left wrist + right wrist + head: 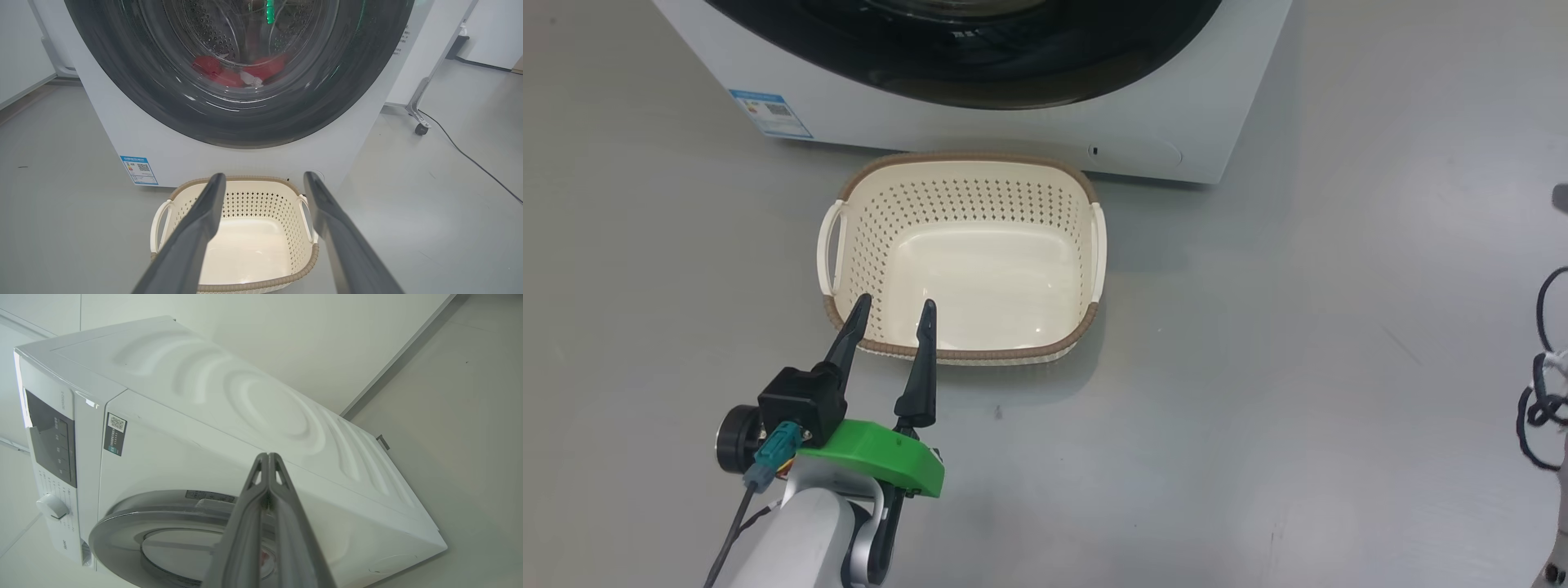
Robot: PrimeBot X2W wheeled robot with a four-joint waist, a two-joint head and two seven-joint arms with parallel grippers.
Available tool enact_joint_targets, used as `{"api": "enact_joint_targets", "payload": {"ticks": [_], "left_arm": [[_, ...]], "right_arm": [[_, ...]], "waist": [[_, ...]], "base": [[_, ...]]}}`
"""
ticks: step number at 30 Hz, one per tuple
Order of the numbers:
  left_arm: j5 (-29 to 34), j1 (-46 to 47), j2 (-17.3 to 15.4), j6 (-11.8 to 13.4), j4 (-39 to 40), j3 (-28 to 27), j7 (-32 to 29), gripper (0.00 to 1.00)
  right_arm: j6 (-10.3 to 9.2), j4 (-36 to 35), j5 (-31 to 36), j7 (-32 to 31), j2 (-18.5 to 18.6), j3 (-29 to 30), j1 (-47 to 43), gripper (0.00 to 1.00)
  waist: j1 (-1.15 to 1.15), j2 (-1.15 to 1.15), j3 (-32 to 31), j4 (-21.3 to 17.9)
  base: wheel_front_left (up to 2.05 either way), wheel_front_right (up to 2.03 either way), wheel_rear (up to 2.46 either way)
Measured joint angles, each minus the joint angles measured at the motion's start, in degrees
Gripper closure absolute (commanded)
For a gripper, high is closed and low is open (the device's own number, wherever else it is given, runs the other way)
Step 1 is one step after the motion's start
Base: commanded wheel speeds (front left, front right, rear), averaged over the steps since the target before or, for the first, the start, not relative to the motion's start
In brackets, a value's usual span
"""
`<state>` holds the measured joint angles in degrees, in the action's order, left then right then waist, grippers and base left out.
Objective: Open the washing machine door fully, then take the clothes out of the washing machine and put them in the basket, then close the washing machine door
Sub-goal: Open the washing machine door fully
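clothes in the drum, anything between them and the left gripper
Yes. The washing machine door is shut, and its glass covers the clothes. The open left gripper is by the basket below the door, so the door would have to be opened first.

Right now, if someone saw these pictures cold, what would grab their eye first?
The big glossy black washing machine door, shut, with bright red clothes showing through it. Just in front of it on the grey floor sits the empty cream basket, with the open left claw hovering by its near rim.
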<state>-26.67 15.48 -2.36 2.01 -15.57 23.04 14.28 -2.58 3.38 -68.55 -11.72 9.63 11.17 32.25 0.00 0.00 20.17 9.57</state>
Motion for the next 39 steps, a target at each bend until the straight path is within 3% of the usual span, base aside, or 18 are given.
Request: {"api": "enact_joint_targets", "payload": {"ticks": [4, 12, 27, 39], "left_arm": [[-0.6, 0.8, 0.0, 0.2, 0.9, 1.1, 0.0, 0.00], [-1.7, 3.1, 0.1, 0.8, 2.3, 2.2, 0.0, 0.00], [-4.5, 6.1, 0.4, 1.3, 3.5, 4.8, 0.0, 0.00], [-6.1, 6.4, 0.5, 2.0, 3.8, 5.5, 0.0, 0.00]], "right_arm": [[-1.69, 0.5, -0.8, -2.5, 1.6, 0.0, 5.4, 1.00], [-3.21, 2.1, -2.3, -6.8, 4.8, 0.2, 13.5, 1.00], [-4.66, 10.6, -10.0, -15.8, 2.2, -1.7, 25.3, 1.00], [-4.67, 16.0, -10.6, -19.8, 2.0, -3.9, 30.9, 1.00]], "waist": [[0.00, 0.00, 2.1, 1.2], [0.00, 0.00, 6.1, 3.1], [0.00, 0.00, 11.7, 7.6], [0.00, 0.00, 13.2, 9.8]], "base": [[0.00, 0.00, 0.00], [0.00, 0.00, 0.00], [0.00, 0.00, 0.00], [0.00, 0.00, 0.00]]}}
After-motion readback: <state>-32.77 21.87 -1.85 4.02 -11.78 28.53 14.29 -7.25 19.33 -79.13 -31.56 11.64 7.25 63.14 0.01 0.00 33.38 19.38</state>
